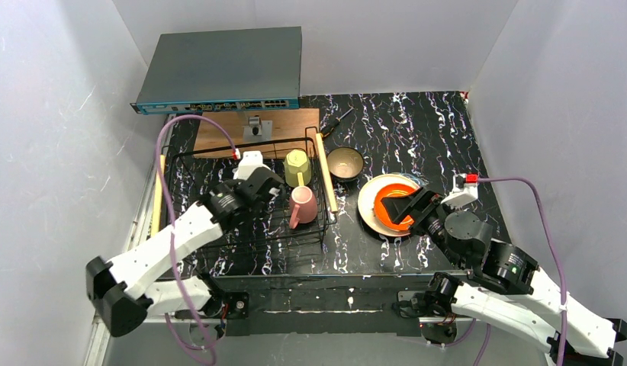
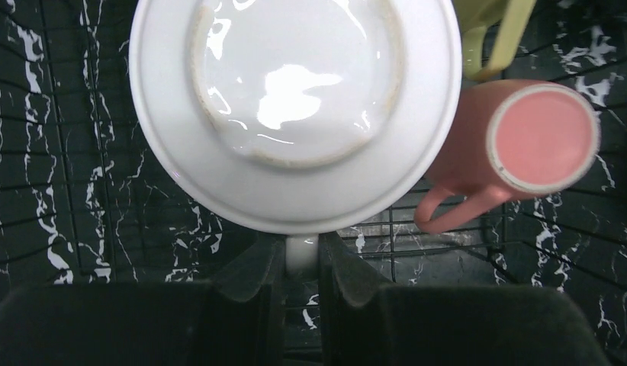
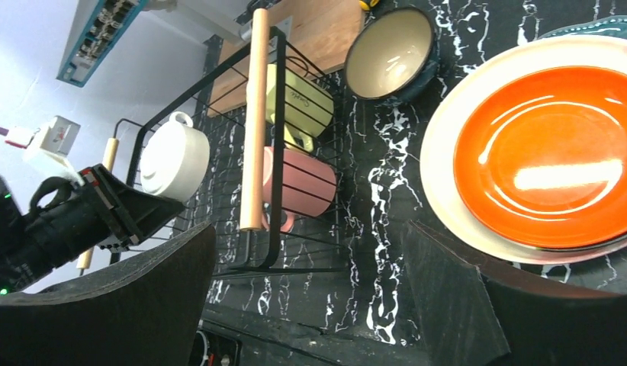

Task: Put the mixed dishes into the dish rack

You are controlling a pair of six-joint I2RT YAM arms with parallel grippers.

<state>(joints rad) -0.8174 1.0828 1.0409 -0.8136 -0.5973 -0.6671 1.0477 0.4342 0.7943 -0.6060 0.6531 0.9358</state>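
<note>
The left end effector clamps the cup by its handle inside the rack, likely for release; the right end effector gapes over the orange plate, seemingly ready to grasp.

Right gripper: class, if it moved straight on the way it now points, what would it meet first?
Probably the dish rack: in its wrist view, the open right gripper frames the rack's side by the pink mug. Depth is unclear, so treat this as likely.
</note>
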